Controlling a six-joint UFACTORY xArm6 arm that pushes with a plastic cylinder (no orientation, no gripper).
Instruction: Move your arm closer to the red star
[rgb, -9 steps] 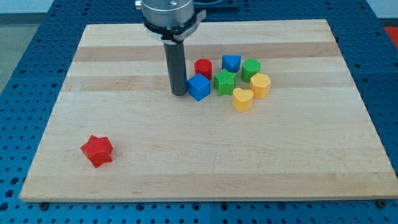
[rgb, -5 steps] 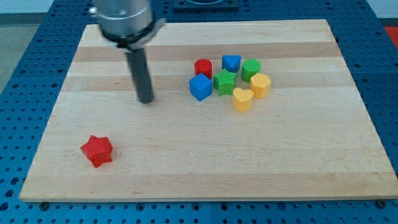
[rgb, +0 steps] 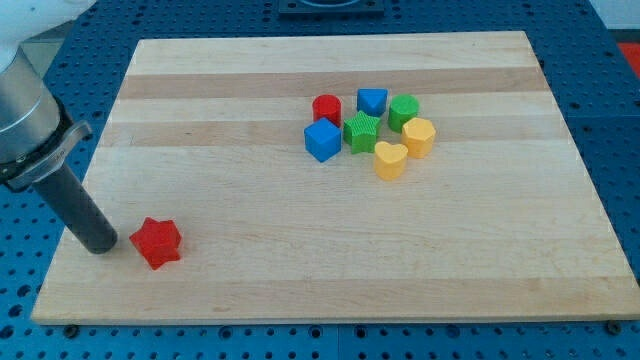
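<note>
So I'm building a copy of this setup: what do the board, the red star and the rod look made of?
Board: pale wood, going by its grain and plank stripes, with a smooth finish. Red star: probably matte plastic, evenly coloured. Rod: dark and matte, perhaps rubber or plastic; my tip sits just left of the star.

a pale wooden board (rgb: 330, 250) with lengthwise grain stripes fills most of the view. it lies on a blue metal table (rgb: 615, 120) dotted with rows of small holes, showing on every side. the light is even and soft, casting faint shadows.
</note>
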